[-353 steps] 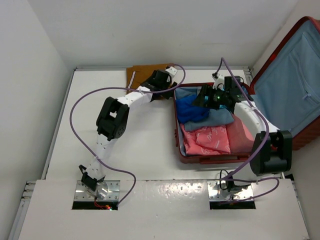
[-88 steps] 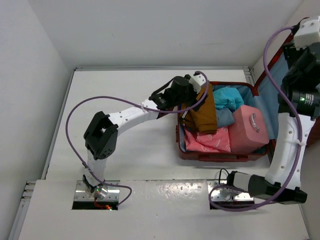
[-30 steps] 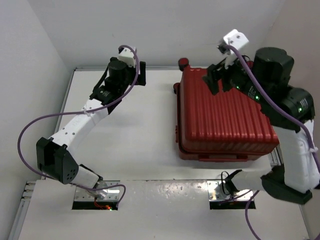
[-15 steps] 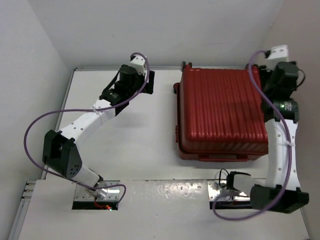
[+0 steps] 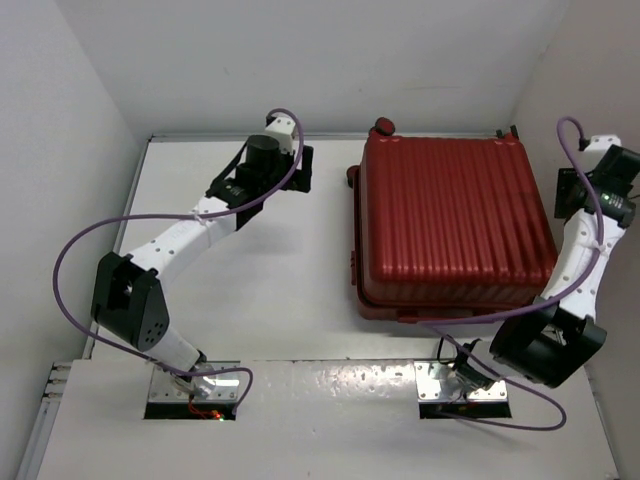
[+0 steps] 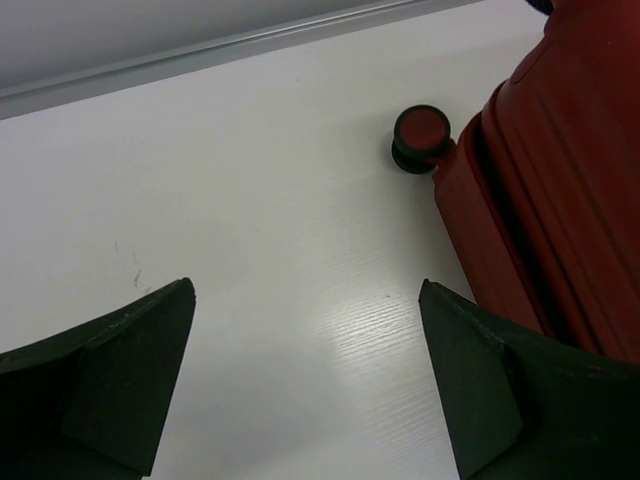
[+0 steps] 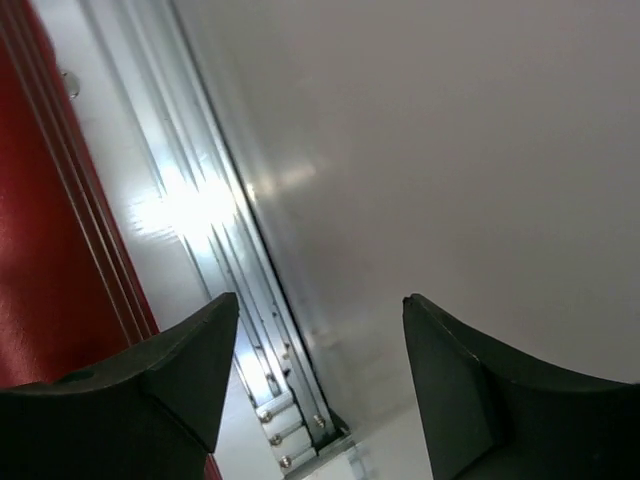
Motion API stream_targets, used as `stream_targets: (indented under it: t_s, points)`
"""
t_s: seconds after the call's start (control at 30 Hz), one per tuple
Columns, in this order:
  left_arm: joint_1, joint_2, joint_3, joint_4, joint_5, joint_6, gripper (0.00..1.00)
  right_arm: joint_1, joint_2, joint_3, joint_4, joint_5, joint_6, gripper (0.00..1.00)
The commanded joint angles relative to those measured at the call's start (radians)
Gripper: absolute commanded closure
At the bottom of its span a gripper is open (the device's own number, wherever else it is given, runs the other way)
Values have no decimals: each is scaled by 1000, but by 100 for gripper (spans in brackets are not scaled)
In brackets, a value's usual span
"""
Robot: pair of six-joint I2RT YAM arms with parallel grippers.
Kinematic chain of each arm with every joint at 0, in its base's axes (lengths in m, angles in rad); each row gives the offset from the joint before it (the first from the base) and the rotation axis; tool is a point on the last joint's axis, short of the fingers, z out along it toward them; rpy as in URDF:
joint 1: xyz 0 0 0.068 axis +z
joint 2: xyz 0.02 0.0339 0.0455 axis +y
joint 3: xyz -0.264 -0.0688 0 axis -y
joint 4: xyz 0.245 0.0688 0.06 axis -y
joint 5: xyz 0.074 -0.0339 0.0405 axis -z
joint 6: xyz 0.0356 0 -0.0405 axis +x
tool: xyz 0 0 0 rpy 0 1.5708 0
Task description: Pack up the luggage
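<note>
Bases of both my arms sit bolted at the near edge of the white table (image 5: 280,290), at 6 o'clock in the overhead view. From there my left arm (image 5: 170,240) bends out toward 11 o'clock. My right arm (image 5: 575,260) folds at its elbow near 4 o'clock and rises along the right-hand side toward 2 o'clock. The luggage (image 5: 455,230) lies shut on the right half of the table, at about 2 o'clock from the table's middle, with its ribbed red shell facing up. My left gripper (image 6: 305,375) hangs over bare tabletop just off the luggage's far-left corner, at its 10 o'clock. Its jaws are spread wide with nothing between them. Past its black fingers (image 6: 110,385) I see one small red wheel (image 6: 420,138) at the corner of the shell. My right gripper (image 7: 315,375) is off the luggage's right side, at its 3 o'clock, with its jaws parted and empty, touching nothing that I can see. In its wrist view the red shell edge shows at 9 o'clock, then a metal rail (image 7: 215,260), then the pale wall (image 7: 420,150) beyond.
</note>
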Motion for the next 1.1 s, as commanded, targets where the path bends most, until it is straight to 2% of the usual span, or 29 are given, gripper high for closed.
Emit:
stream_targets:
  t_s: [0.0,0.13,0.37,0.5,0.53,0.6,0.63,0.7,0.73,0.8,0.83,0.93,0.97,1.07]
  points:
    - [7,5,24,15,16,-37,1,-7,29,-91,26,-93,-38,33]
    - [55,-14,6,15,56,-91,1,10,36,-246,57,-148,-99,33]
    - [197,-81,-79,15,168,-218,1,71,29,-376,-52,-317,-161,36]
    - [246,-103,-114,15,206,-229,1,208,-45,-474,-116,-395,-159,36]
    - [256,-117,-114,15,216,-229,1,287,-52,-485,-145,-415,-135,36]
    - [288,-147,-138,15,226,-229,1,344,-92,-502,-167,-462,-86,36]
    - [300,-161,-148,27,235,-229,1,451,-105,-504,-167,-490,-35,36]
    - [326,-204,-161,38,236,-229,1,531,-131,-498,-141,-504,67,36]
    - [357,-218,-171,47,246,-238,1,670,-132,-493,-115,-510,94,36]
    - [387,-239,-171,38,260,-238,1,799,-125,-473,-73,-522,163,36]
    - [418,-261,-160,38,269,-238,1,888,-111,-456,-46,-518,180,36]
    - [473,-290,-140,17,269,-225,1,1042,-25,-400,11,-521,241,36]
    - [486,-317,-140,17,269,-212,1,1146,-2,-387,63,-510,259,35]
    - [530,-362,-140,29,269,-177,1,1266,130,-283,114,-484,322,35]
